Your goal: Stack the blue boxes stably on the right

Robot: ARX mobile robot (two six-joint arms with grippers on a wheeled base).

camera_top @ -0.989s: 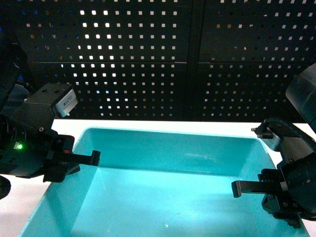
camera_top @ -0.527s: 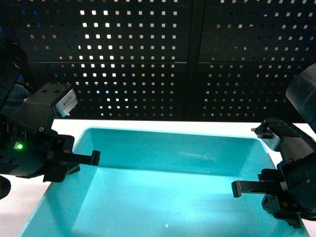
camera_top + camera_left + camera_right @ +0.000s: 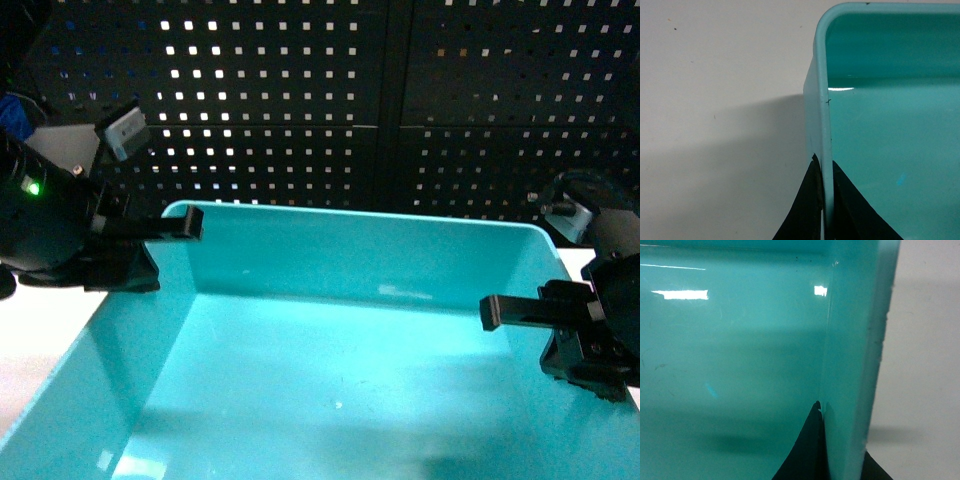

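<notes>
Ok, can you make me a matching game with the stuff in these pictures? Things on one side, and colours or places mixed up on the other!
Things:
1. turquoise tub
2. left gripper
3. right gripper
4. pegboard wall

Colours or places:
A. black with little square holes, behind everything
B. clamped on the tub's right wall
C. shiny blue-green, open on top
D. clamped on the tub's left wall near the back corner

Pairs: 1-C, 2-D, 3-B, 4-A
</notes>
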